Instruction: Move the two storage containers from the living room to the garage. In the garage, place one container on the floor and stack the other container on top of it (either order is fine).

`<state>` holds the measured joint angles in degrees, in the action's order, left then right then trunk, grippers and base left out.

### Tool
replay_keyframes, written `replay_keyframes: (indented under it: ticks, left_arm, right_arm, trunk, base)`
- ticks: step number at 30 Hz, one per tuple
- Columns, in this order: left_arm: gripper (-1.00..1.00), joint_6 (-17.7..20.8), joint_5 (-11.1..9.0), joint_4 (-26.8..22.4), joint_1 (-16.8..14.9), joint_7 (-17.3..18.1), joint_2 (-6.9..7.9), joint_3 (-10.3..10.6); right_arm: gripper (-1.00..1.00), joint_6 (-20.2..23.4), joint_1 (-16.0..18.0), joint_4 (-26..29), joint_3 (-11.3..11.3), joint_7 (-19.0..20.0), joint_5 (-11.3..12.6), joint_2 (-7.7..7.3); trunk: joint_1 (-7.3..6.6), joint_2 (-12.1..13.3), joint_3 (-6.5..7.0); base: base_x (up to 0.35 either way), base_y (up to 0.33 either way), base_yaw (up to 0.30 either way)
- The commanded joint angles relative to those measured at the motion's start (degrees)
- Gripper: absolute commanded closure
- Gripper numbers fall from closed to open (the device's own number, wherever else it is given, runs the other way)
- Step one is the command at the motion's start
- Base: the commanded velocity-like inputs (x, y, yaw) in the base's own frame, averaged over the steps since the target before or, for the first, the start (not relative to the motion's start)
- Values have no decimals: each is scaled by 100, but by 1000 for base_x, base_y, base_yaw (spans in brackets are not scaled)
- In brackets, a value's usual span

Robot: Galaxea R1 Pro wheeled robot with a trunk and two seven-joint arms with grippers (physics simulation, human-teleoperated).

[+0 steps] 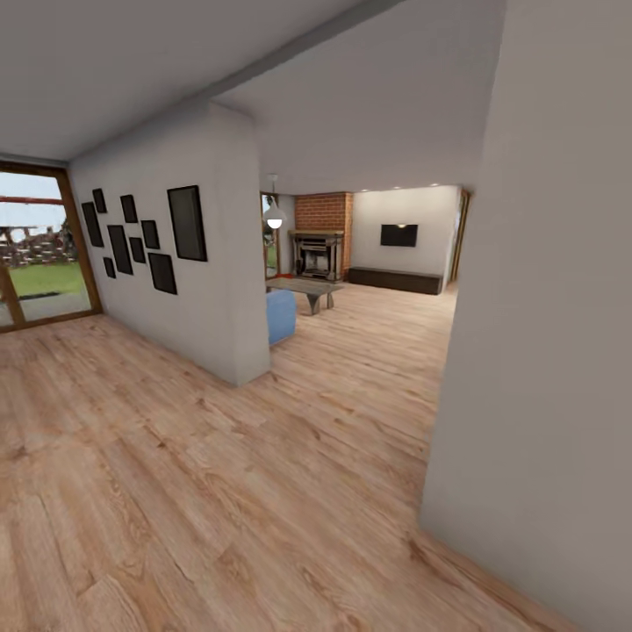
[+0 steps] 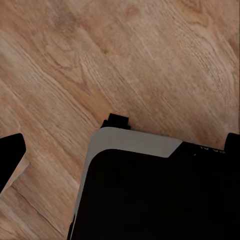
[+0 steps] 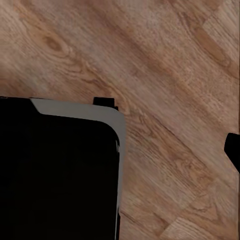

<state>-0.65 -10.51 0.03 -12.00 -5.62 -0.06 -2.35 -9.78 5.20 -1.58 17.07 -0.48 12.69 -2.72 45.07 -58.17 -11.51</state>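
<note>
While I'm rolling over the pale wood plank floor (image 1: 219, 491), I'm facing the living room (image 1: 386, 263) through the opening between the white partition wall (image 1: 219, 290) and the near wall (image 1: 544, 351) on my right. Judging by this, I'm on the approach leg, nothing picked up yet. Far end: brick fireplace (image 1: 321, 215), black TV (image 1: 398, 234), long low dark cabinet (image 1: 395, 280); nearer, a low table (image 1: 305, 287) and a blue seat (image 1: 281, 316). Storage containers: I'm not spotting them from here. Both wrist cameras are looking down at planks and my dark base (image 2: 150, 195). Jaws state, left and right: can't tell from these views. Next move calls for driving on through the gap, keeping off the right wall, then scanning for the red-orange bins.
</note>
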Motion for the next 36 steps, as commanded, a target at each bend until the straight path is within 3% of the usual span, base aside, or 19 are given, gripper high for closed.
replay_keyframes:
  ticks: [1,15,36]
  left_arm:
    - [-100,-13,-31,3,-4,-8,-7,-20]
    - [-100,28,-39,5,4,-8,9,-20]
    - [-100,18,-34,-3,4,-9,5,-20]
  right_arm:
    - [-100,-33,7,-17,46,-4,53,1]
    - [-100,108,7,-18,-1,31,71,6]
    - [-100,108,7,-9,86,28,20,15]
  trunk:
    - [4,-4,-7]
    - [4,-4,-7]
    - [4,-4,-7]
  base:
    - [322,0,278]
    - [322,0,256]
    - [322,0,9]
